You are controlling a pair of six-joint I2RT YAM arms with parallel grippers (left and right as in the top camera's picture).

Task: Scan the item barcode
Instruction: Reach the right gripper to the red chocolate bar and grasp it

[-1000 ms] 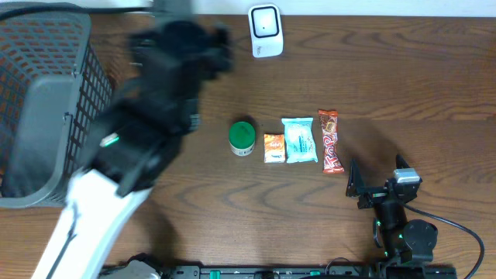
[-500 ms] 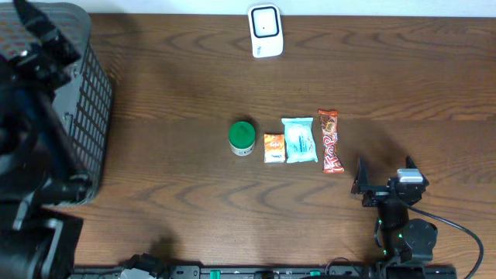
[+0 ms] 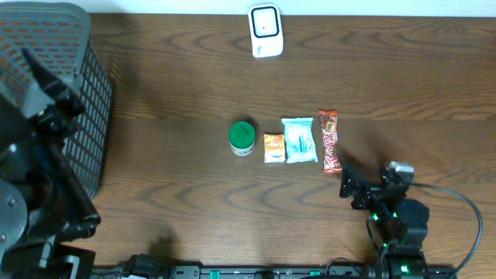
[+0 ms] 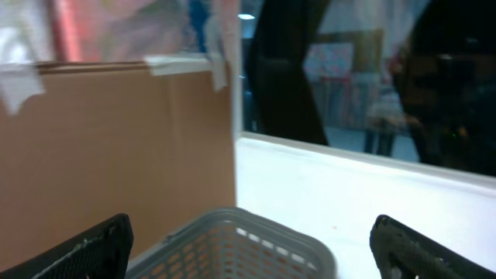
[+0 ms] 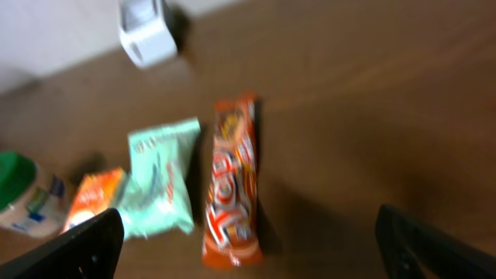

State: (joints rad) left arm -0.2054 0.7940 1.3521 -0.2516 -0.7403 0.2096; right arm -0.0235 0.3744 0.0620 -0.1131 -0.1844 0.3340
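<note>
Four items lie in a row mid-table: a green-lidded jar (image 3: pixel 242 138), a small orange packet (image 3: pixel 273 147), a mint-green packet (image 3: pixel 299 140) and a red-orange bar (image 3: pixel 331 141). The white scanner (image 3: pixel 265 31) stands at the far edge. My right gripper (image 3: pixel 366 184) hangs open just short of the bar's near end; in the right wrist view the bar (image 5: pixel 231 182) lies ahead between the wide-apart fingers, blurred. My left gripper (image 4: pixel 252 252) is open and empty, raised over the grey basket's rim (image 4: pixel 232 225). No barcode can be made out.
A grey mesh basket (image 3: pixel 70 85) fills the left end of the table. My left arm (image 3: pixel 31 194) looms large above its near side. A cardboard panel (image 4: pixel 116 147) and a white ledge (image 4: pixel 349 186) stand behind the basket.
The left arm has swung from over the table's left-middle out to the basket at the far left. The right gripper has shifted slightly left towards the bar. The items have not moved.
</note>
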